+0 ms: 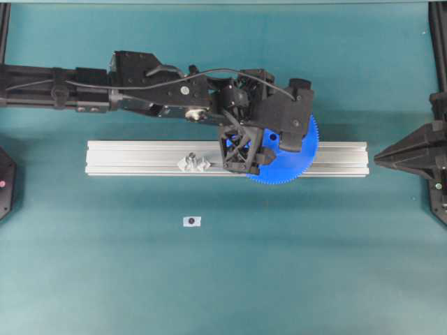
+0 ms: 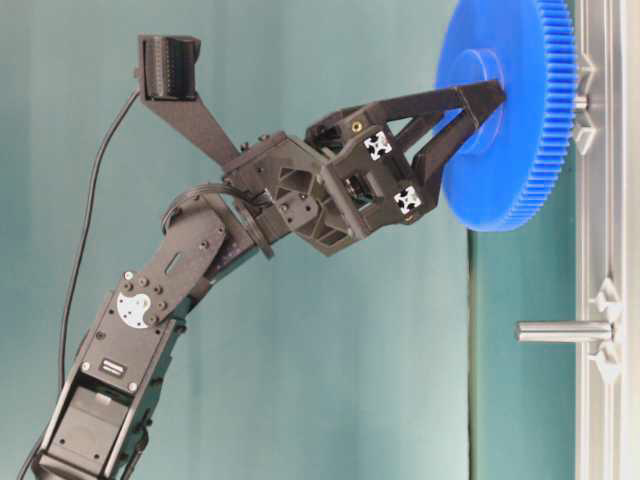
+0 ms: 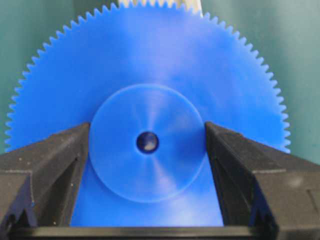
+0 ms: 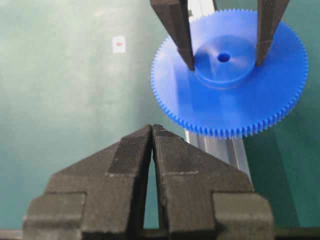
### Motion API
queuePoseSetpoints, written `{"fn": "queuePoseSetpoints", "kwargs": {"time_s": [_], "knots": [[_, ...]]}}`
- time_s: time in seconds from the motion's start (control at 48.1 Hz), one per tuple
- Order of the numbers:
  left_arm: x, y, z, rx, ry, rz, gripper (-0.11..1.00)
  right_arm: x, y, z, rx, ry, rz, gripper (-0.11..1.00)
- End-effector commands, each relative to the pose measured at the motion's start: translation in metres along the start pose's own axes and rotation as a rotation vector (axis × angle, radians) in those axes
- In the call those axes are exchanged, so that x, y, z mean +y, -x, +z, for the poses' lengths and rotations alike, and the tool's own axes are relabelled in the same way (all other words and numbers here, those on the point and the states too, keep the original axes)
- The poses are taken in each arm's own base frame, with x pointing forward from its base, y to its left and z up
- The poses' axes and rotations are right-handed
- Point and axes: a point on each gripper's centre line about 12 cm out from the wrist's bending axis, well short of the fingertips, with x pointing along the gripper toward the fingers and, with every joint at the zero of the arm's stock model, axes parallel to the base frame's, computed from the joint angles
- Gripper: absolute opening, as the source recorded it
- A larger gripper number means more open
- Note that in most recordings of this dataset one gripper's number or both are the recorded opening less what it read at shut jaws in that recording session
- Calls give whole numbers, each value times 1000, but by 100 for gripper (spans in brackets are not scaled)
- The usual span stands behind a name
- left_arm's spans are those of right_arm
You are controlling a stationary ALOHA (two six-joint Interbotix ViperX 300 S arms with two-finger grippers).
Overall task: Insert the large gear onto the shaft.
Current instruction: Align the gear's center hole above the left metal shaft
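We hold the gear (image 3: 150,100) by its hub in the left gripper (image 3: 147,142) | right gripper (image 4: 151,150) clenched, empty | risk: hole misses the shaft (image 2: 562,331), gear jams.

Flat teal-green matte counter (image 1: 209,279) fills overhead view edge to edge — no wall, floor or window visible. Long silver slotted aluminium rail (image 1: 133,159) lies across counter middle, parallel to long edge. Small white square sticker with dark dot (image 1: 191,221) sits on counter near rail, apart from it. Light even, soft — faint shadows only.
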Motion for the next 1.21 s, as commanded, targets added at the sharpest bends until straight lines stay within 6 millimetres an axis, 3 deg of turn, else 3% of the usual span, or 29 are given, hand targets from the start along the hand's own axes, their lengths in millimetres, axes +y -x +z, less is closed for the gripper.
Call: {"fn": "queuePoseSetpoints", "kwargs": {"time_s": [0.0, 0.312, 0.665, 1.184], "knots": [[16, 9, 6, -22, 14, 28, 77, 0, 1, 5, -19, -7, -1, 12], [14, 10, 3, 8, 30, 16, 77, 0, 1, 5, -22, -9, -1, 12], [-2, 4, 2, 5, 11, -4, 77, 0, 0, 4, -17, -9, -2, 12], [-3, 5, -2, 20, 9, -9, 77, 0, 1, 5, -26, -7, -1, 12]]}}
